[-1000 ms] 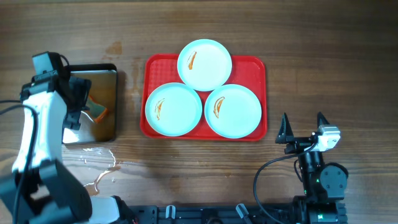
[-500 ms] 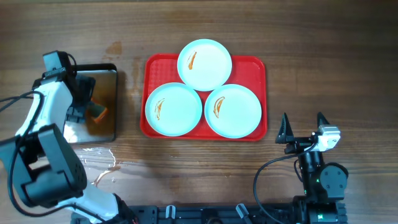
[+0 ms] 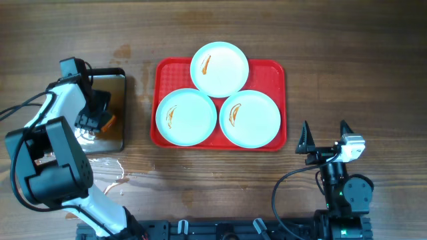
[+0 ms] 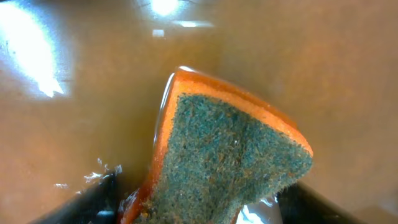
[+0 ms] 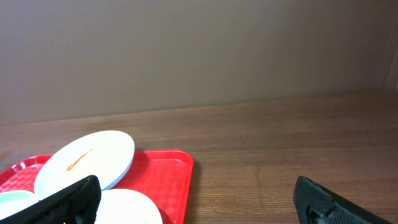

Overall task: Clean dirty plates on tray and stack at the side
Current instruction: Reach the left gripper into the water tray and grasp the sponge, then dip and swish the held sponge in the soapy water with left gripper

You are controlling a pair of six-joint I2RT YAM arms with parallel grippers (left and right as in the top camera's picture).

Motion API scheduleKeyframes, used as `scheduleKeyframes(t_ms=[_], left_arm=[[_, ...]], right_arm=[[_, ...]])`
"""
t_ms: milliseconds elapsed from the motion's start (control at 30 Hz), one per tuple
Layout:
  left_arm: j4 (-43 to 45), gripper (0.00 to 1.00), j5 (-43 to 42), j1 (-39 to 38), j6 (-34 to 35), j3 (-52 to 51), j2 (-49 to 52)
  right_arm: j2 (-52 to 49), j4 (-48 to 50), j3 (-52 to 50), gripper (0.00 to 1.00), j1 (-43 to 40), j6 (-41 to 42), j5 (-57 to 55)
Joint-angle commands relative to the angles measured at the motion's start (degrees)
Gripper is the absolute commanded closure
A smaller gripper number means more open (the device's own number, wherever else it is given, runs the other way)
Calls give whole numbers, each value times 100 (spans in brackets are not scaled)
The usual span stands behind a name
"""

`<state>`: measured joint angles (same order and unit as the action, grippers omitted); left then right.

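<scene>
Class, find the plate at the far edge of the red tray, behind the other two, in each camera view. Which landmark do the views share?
Overhead: the far plate sits top centre, at the back edge of the red tray.
Left wrist: not in it; only a sponge in a pan shows.
Right wrist: the far plate is lower left, its thin orange smear visible.
Shared landmark: the red tray, seen in the overhead and right wrist views.

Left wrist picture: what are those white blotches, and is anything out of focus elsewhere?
Left wrist: glare off the wet pan; the sponge is sharp, the dark fingers at the bottom corners blurred. Overhead: evenly lit, sharp, a small glare patch on the pan. Right wrist: plates crisp, near fingers soft.
</scene>
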<state>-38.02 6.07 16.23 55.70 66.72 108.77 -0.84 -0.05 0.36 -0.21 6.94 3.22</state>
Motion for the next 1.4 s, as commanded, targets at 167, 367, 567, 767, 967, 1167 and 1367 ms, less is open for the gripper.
scheduleKeyframes(t_ms=[167,367,567,767,967,1167,1367], left_arm=[[-52,53,55,-22,7,33,151],[-13,66,481,-22,9,-225,151],[-15,96,474,-20,7,-223,149],[-160,96,474,-20,7,-221,-299],[-153,96,474,-22,7,-221,-1239],[-72,96,645,-22,11,-225,-1169],[463,96,667,-20,7,-254,-435]], right_arm=[[42,13,-7,0,-31,-85,44],[42,13,-7,0,-31,-87,44],[42,13,-7,0,-31,-85,44],[42,13,-7,0,-31,-85,44],[42,13,-7,0,-31,-85,44],[42,13,-7,0,-31,-85,44],[42,13,-7,0,-31,-85,44]])
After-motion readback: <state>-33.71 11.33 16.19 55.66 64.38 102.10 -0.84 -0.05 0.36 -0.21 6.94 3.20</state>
